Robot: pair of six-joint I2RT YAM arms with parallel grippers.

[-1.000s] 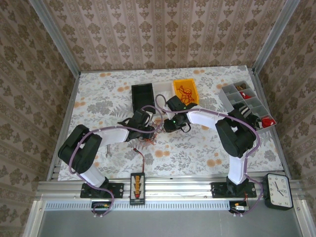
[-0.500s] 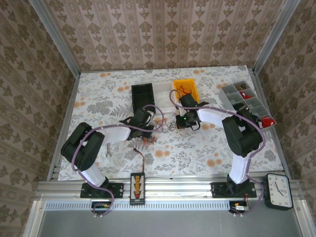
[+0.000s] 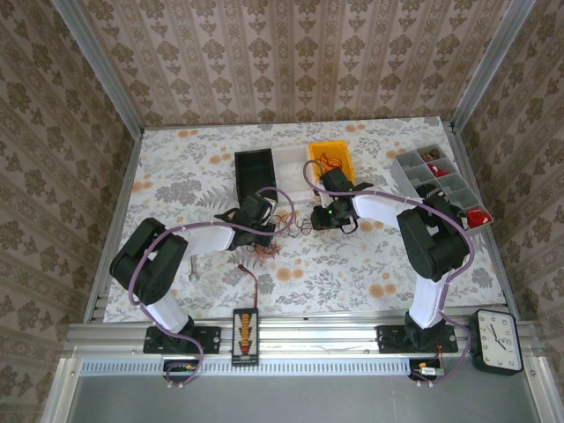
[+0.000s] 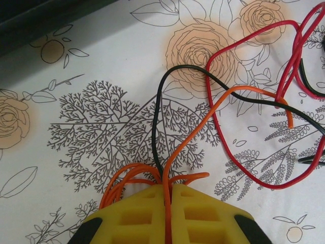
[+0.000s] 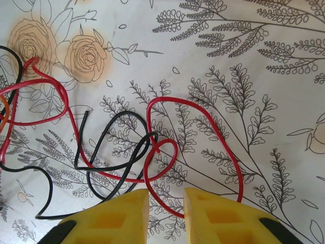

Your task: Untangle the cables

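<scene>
Cables (image 3: 289,224): thin, seemingly light, limp wire loops on the table (image 3: 370,264) between both arms, probably best pinched near a free end; left gripper (image 4: 166,195) clenched on them, right gripper (image 5: 166,198) parted, empty

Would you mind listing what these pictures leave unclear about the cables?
Left wrist view: how many orange strands the left gripper pinches; its yellow fingers cover them.
Left wrist view: where the red loop and black wire end; cut by the right edge.
Top view: which cables cross over which; too small.
Right wrist view: where the red wire leads; the right gripper hides it.
</scene>
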